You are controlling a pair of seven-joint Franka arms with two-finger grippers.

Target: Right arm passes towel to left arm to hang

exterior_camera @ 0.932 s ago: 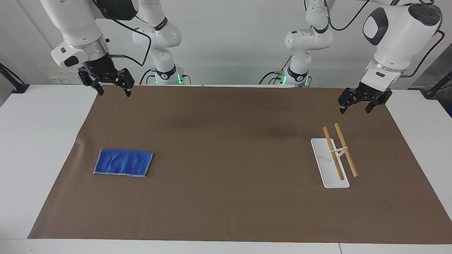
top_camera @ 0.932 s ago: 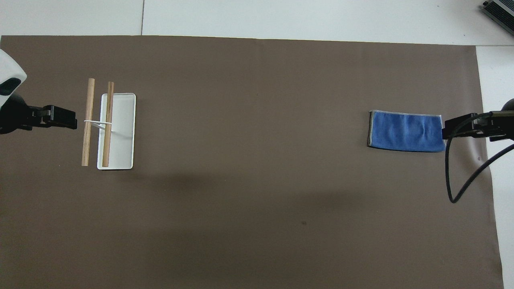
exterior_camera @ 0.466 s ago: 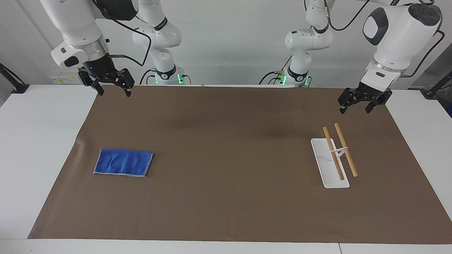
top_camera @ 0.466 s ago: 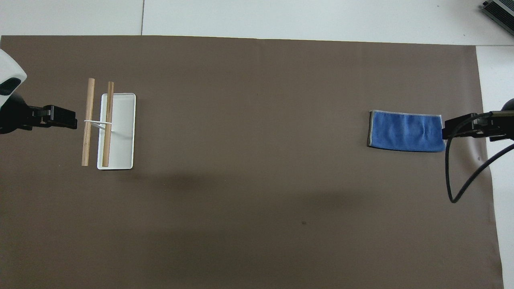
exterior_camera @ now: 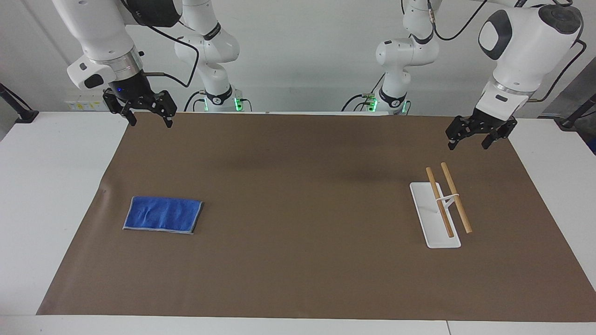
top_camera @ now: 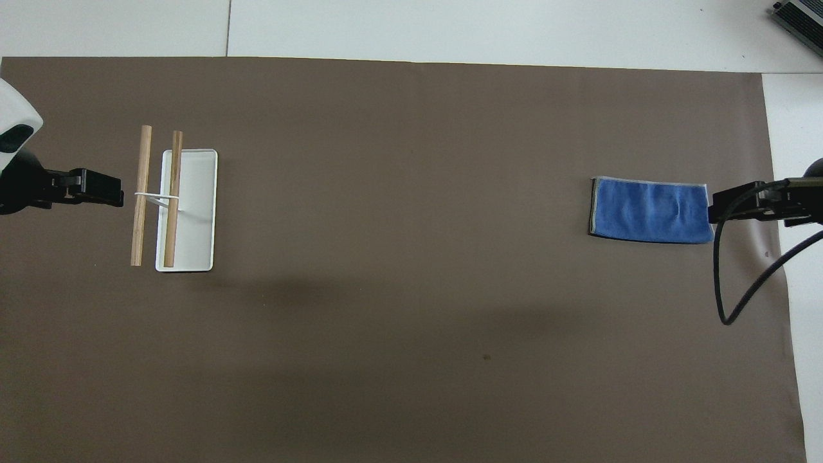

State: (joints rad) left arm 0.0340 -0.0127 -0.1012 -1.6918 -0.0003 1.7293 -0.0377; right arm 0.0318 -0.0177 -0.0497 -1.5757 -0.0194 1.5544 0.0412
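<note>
— Blue terry, that towel lying flat on the brown mat toward the right arm's end of the table. Can you see both grippers?

— From across the table, yes. The right gripper hangs high over the mat, fingers spread apart, holding nothing. The towel is well below it, roughly underneath.

— From above they look almost touching.

— Only its tip shows there, raised. The left gripper waits with its fingers parted too, over the mat near the wooden-barred rack.
</note>
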